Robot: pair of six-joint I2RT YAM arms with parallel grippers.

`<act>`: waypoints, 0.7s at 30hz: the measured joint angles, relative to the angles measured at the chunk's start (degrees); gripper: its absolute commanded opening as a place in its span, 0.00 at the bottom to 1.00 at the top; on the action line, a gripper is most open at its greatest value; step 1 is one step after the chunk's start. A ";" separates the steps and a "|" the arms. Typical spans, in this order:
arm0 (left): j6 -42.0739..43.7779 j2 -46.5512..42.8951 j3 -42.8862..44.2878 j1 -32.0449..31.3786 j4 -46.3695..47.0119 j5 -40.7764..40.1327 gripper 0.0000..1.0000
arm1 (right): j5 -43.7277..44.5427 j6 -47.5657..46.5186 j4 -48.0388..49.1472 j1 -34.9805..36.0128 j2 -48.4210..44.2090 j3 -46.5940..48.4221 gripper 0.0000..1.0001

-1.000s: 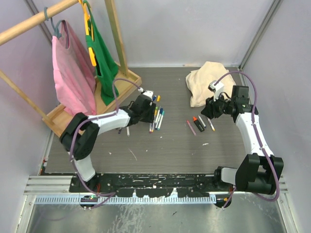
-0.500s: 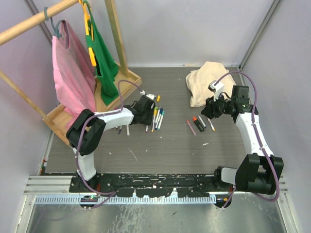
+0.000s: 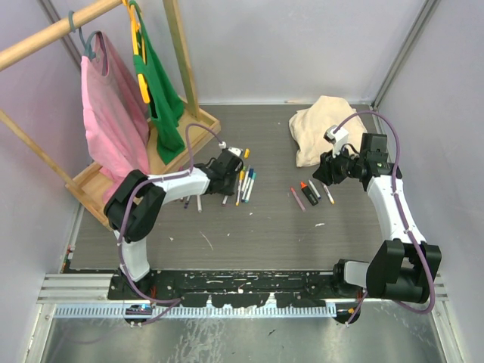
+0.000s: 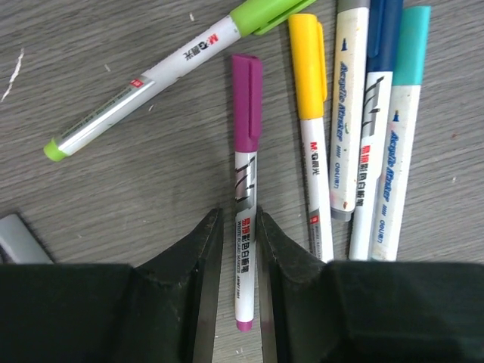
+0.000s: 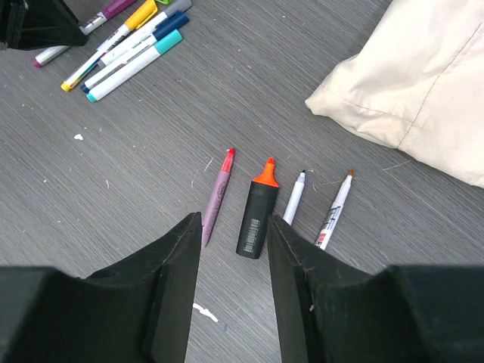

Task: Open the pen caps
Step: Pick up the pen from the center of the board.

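Pick-up of a capped marker, read from the near edge of the table to its far edge. Right of the table's centre, the right gripper has not moved in the last second. Its jaws stand apart with nothing between them, hovering over an orange-tipped black highlighter and three thin pens beside it, all apparently uncapped. Left of centre, the left gripper has settled onto the marker cluster and narrowed its jaws from wide to a tight straddle of one white barrel. One finger seems to touch the barrel and the other shows a sliver of gap, so it cannot be told whether the clamp is complete. The purple cap of that marker is on and projects beyond the fingertips. The yellow cap, dark blue cap and teal cap just beside it are likewise on. By this reading the barrel is being secured so that its cap can be pulled; none of these four caps is off yet. A beige cloth lies at the far right corner, and a wooden garment rack stands at the far left corner.
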 measured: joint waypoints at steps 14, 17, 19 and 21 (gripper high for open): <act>1.64 -0.24 0.35 -1.09 -2.71 -3.89 0.00 | -0.68 0.00 -0.07 0.00 -0.02 0.00 0.46; 1.73 -2.01 -1.53 -1.07 -2.99 -4.09 0.00 | -1.38 0.00 -0.35 0.00 -0.13 0.00 0.46; 1.75 -4.33 -3.69 -1.09 -3.34 -4.13 0.00 | -2.12 0.00 -0.50 0.00 -0.50 0.00 0.46; 1.75 -7.39 -5.97 -1.27 -3.19 -4.22 0.00 | -3.17 0.02 -0.63 0.00 -1.18 0.00 0.46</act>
